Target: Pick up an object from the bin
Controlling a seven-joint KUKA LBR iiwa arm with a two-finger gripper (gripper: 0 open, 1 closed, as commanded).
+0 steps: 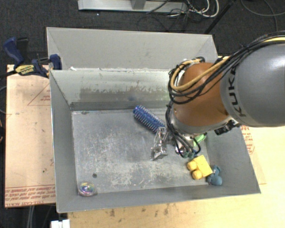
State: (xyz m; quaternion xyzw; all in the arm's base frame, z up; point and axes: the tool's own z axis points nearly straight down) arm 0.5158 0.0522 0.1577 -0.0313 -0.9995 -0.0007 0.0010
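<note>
dark floor (19, 13) beyond grey metal bin (61, 137); cables (199, 1) on floor beyond bin at 12 o'clock. bin floor scuffed. small clear glittery ball (87, 189) in 7 o'clock corner. blue ribbed brush-like piece (148, 117) lies slanted just past centre toward 12 o'clock. gripper (158, 152) low over bin floor, just beside that piece at its 5 o'clock; whether spread or closed, cannot tell. yellow block (199, 167) and small blue piece (215, 177) together at 4 o'clock. green piece (198, 137) partly hidden under arm (256, 84).
</note>
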